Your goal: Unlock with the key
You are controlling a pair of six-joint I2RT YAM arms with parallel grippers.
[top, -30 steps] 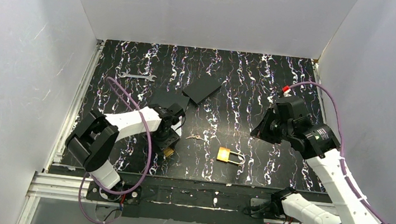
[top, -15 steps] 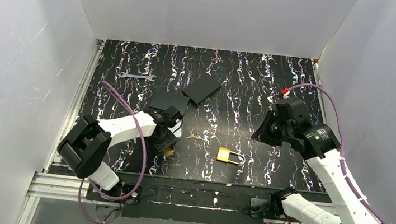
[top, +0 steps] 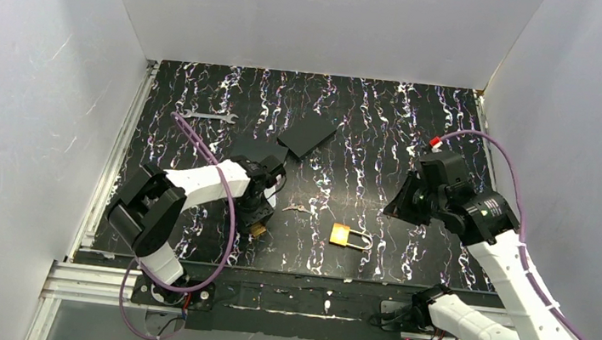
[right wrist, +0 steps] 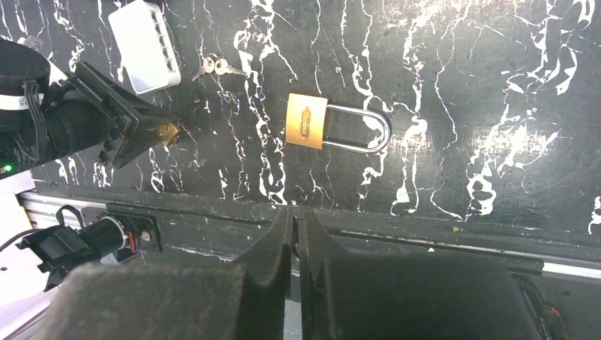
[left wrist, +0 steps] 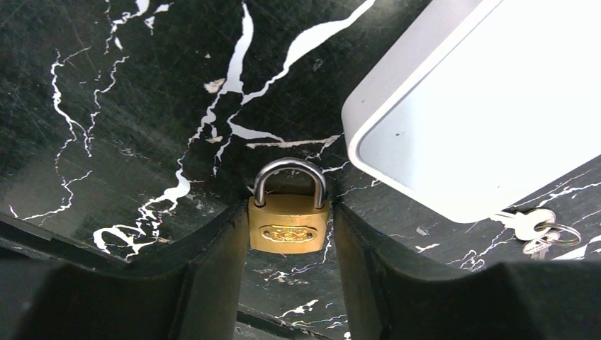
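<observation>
The left gripper (left wrist: 289, 216) is reaching down to the bench (top: 389, 120), a black top with white streaks like marble. Its two thick black fingers (left wrist: 212, 269) are closing on a small padlock (left wrist: 288, 225), one finger on each side of it. The small padlock is shiny yellow brass. It has a boxy body, an oval stamp on its face and a short round steel loop on top. It is sitting near the front edge of the bench, left of the middle.

The keys (top: 297, 208) are lying flat a little farther back, toward the middle. They are small and silver, and a thin ring is joining them. They are lying just beside a smooth white box (left wrist: 482, 99) with rounded corners.

A big padlock (right wrist: 307, 121) is lying flat near the front edge, about in the middle. Nothing is touching it. Its body is brass too, and its long thin steel loop is pointing toward the right edge.

The right gripper (right wrist: 294, 212) is hanging in the air to the right of the big padlock. Its fingers (right wrist: 276, 248) are pressing together with nothing between them.

A flat silver wrench (top: 208, 114) is lying toward the back left corner. A flat black plate (top: 308, 134) is lying toward the back, near the middle.
</observation>
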